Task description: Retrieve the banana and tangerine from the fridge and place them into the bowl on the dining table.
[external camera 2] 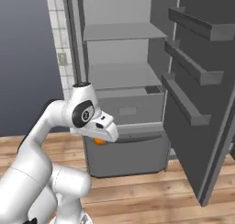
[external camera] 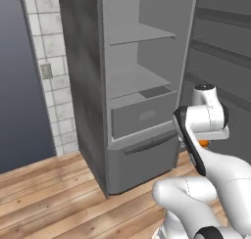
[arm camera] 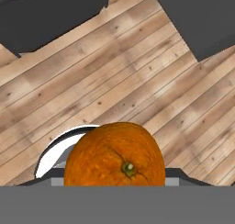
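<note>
The bright orange tangerine [arm camera: 114, 161] sits between my fingers and covers the lower middle of the hand view, stem end facing the camera. My gripper [arm camera: 114, 175] is shut on it and points down at the wooden floor. In the base views a sliver of the tangerine [external camera: 203, 143] [external camera 2: 97, 141] peeks out under the white hand, in front of the fridge. The grey fridge [external camera: 86, 86] [external camera 2: 124, 76] stands open, and the shelves I can see are bare. The banana, the bowl and the dining table are out of view.
The open fridge door [external camera 2: 197, 90] with its dark door shelves swings out at the right, close to the arm. A lower drawer [external camera: 142, 116] sits under the shelves. A tiled wall strip [external camera: 49, 71] stands left of the fridge. Wooden floor [arm camera: 137, 67] lies below the hand.
</note>
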You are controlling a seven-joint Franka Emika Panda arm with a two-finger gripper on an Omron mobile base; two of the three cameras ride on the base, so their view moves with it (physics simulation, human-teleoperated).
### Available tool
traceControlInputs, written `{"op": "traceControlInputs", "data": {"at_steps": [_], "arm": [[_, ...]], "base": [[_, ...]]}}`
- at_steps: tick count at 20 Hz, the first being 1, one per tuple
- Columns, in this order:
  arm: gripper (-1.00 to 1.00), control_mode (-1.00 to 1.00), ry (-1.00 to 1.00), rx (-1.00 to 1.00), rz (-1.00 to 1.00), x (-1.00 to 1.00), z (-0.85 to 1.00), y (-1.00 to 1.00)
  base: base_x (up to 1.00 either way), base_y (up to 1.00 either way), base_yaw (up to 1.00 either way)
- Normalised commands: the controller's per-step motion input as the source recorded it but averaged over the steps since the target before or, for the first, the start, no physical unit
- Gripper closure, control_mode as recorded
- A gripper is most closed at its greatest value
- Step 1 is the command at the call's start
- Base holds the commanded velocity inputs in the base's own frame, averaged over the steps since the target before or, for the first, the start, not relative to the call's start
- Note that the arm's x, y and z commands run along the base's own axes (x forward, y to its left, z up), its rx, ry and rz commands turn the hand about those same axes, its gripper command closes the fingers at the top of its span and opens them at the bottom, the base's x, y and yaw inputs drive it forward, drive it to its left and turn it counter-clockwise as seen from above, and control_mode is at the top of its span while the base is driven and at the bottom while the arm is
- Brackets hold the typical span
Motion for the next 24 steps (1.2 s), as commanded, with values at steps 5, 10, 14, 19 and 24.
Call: {"op": "traceControlInputs", "data": {"at_steps": [5,10,14,19,24], "arm": [[1.0,1.0,0.0,0.0,0.0,0.0,0.0,0.0],[1.0,1.0,0.0,0.0,0.0,0.0,0.0,0.0],[1.0,1.0,0.0,0.0,0.0,0.0,0.0,0.0],[1.0,1.0,0.0,0.0,0.0,0.0,0.0,0.0],[1.0,1.0,0.0,0.0,0.0,0.0,0.0,0.0]], "base": [[-0.76,0.77,0.0],[-0.86,0.5,-0.02],[-0.92,0.33,-0.06],[-0.99,0.15,-0.08],[-1.0,0.01,-0.11]]}}
